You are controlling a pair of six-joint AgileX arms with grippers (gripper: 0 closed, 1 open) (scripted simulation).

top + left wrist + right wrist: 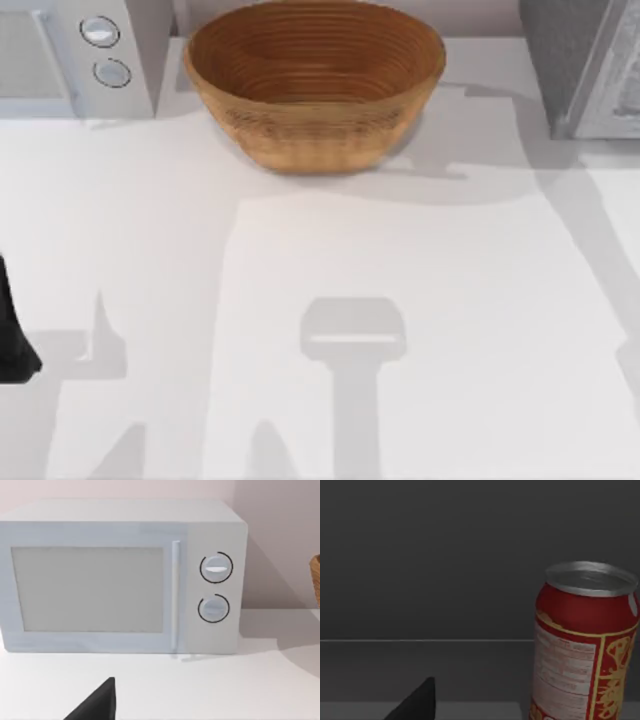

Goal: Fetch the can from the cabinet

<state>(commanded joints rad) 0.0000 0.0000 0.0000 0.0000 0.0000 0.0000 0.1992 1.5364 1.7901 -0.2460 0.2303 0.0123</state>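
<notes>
Can upright inside dark cabinet, beside right gripper, jaw state unclear

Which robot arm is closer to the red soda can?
Right. The right wrist view looks straight at the upright can standing in the dark cabinet, so that arm is beside it. The left arm sits at the table's left edge, facing the microwave.

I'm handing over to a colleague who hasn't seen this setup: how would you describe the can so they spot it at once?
Start at the grey cabinet in the table's far right corner, right of the wicker basket. In the right wrist view, the can stands upright in its dim interior. It is red with a silver top, yellow ornament and a printed label panel, unlike the white microwave or brown basket.
</notes>
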